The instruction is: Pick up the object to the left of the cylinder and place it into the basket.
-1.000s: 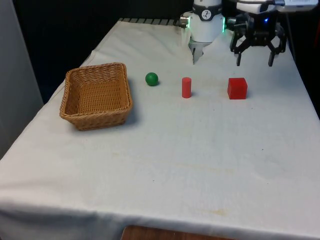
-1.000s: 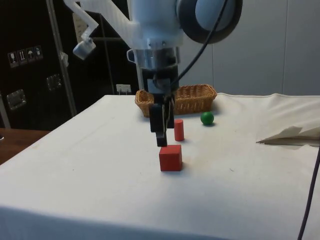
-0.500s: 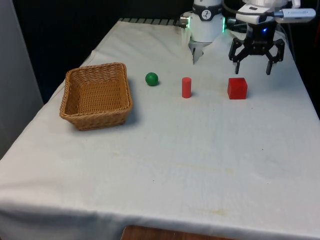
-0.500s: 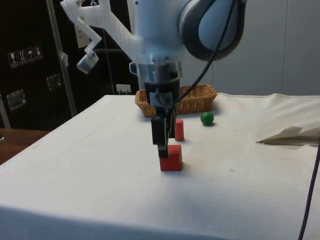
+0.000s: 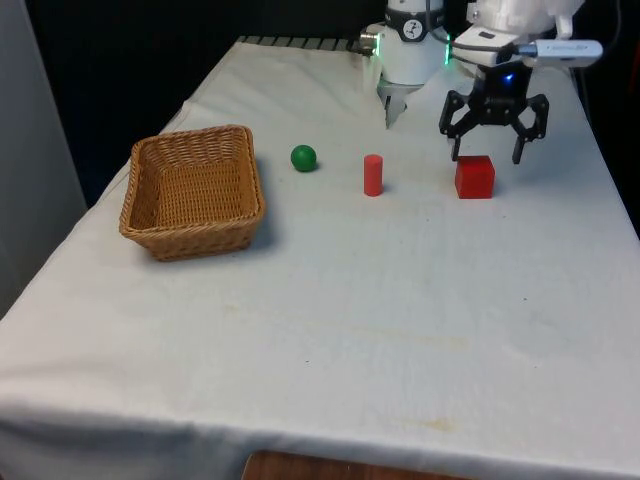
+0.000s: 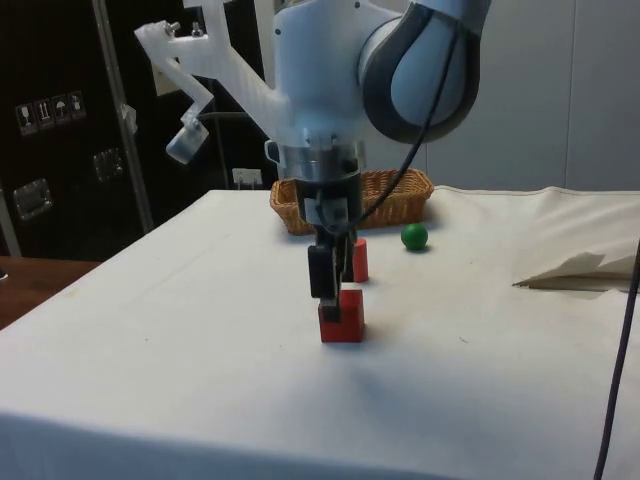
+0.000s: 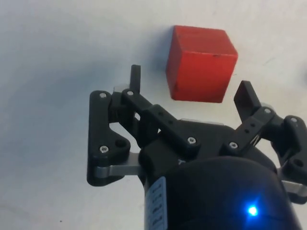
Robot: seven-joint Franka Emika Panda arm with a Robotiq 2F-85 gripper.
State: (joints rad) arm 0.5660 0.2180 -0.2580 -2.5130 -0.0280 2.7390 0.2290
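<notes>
The gripper (image 5: 486, 157) hangs low over the red cube (image 5: 474, 177), its two fingers (image 7: 135, 79) spread wide apart and holding nothing. In the front view the fingertips reach down to about the level of the cube's top edge, one towards each side of it, with the cube just below and slightly nearer the camera than the gap between them. In the wrist view the cube (image 7: 201, 64) lies just beyond the fingertips, not yet between them, and touches neither. The side view shows the gripper (image 6: 330, 290) overlapping the upper corner of the cube (image 6: 341, 317). The task's thing, the green ball (image 5: 303, 157), rests on the white-clothed counter (image 5: 340, 300) well apart from the gripper, at the front view's left of the red cylinder (image 5: 373, 175), which stands upright between the ball and the cube. Farther to the front view's left, near the counter's edge, sits the wicker basket (image 5: 150, 210). In the side view the ball (image 6: 414, 236) lies near the basket (image 6: 400, 190), beyond the cylinder (image 6: 358, 260).
</notes>
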